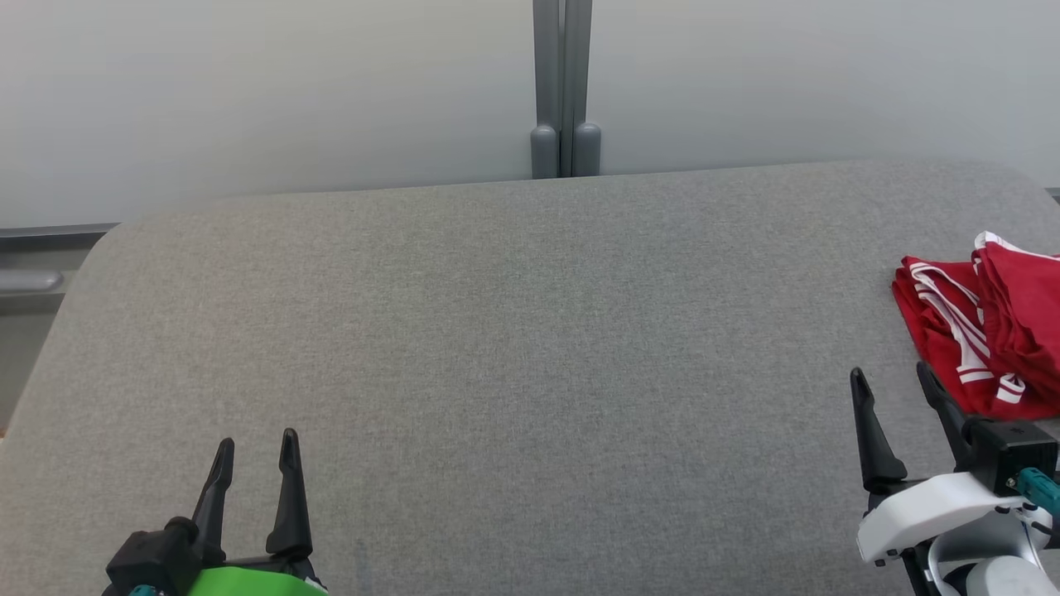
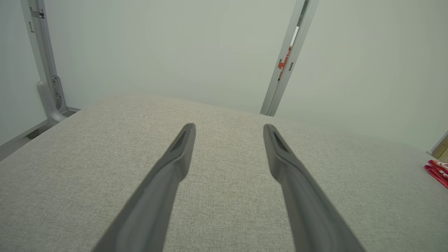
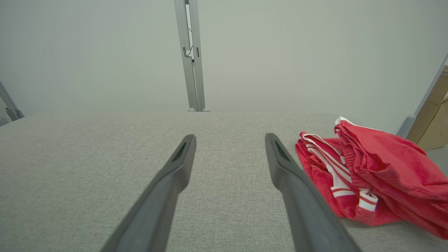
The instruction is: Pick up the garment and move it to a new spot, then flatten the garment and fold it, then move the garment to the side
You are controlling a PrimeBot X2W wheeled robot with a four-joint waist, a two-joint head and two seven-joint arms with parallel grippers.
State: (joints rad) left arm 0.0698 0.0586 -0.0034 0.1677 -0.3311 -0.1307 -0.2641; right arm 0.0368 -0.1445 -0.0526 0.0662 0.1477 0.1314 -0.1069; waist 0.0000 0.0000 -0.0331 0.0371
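The garment (image 1: 990, 327) is red with white stripes and lies in a folded heap at the table's right edge; it also appears as the garment (image 3: 371, 178) in the right wrist view and as a sliver of garment (image 2: 437, 171) at the far right of the left wrist view. My right gripper (image 1: 894, 379) stands open just left of and in front of it, with nothing between its fingers. Its own view has the right gripper (image 3: 230, 137) over bare cloth. My left gripper (image 1: 257, 443) is open at the lower left, far from the garment, seen as the left gripper (image 2: 229, 126) empty.
A grey fabric-covered table (image 1: 497, 331) with rounded corners spans the scene. Behind it stands a pale wall with a grey upright post (image 1: 563, 91). Cardboard boxes (image 3: 432, 119) sit beyond the table's right end.
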